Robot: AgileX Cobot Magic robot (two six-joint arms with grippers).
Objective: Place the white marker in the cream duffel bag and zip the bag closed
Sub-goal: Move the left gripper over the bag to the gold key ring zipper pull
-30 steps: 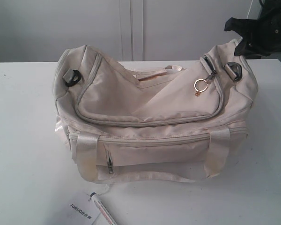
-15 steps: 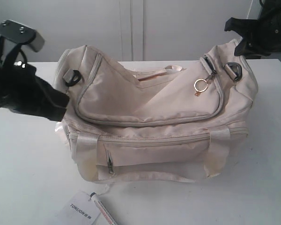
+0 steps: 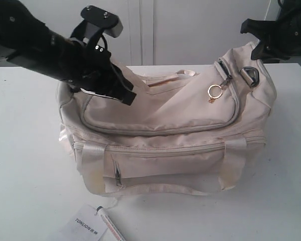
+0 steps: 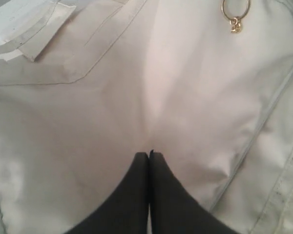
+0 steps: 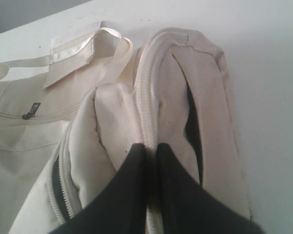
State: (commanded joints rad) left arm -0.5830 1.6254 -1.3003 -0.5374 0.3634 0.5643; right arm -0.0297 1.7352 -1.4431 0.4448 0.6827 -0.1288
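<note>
The cream duffel bag [image 3: 165, 118] lies on the white table, its gold ring zipper pull [image 3: 214, 91] hanging near the right end. The white marker [image 3: 112, 226] lies on the table in front of the bag, at the frame's bottom edge. My left gripper [image 3: 129, 97] hovers shut over the bag's left top panel. In the left wrist view its tips [image 4: 149, 154] are pressed together with nothing between them above the cream fabric [image 4: 88, 122]. My right gripper [image 3: 258, 50] is at the bag's right end, shut [image 5: 150, 147] on the bag's zipper edge [image 5: 145, 97].
A white paper tag printed TONLION [image 3: 85, 225] lies beside the marker at the front. A shiny strap handle [image 3: 155, 190] droops over the bag's front. A grey wall with a vertical seam stands behind the table.
My left arm has swung in from the left edge and now reaches over the bag's left top. The right gripper and the bag have stayed put.
</note>
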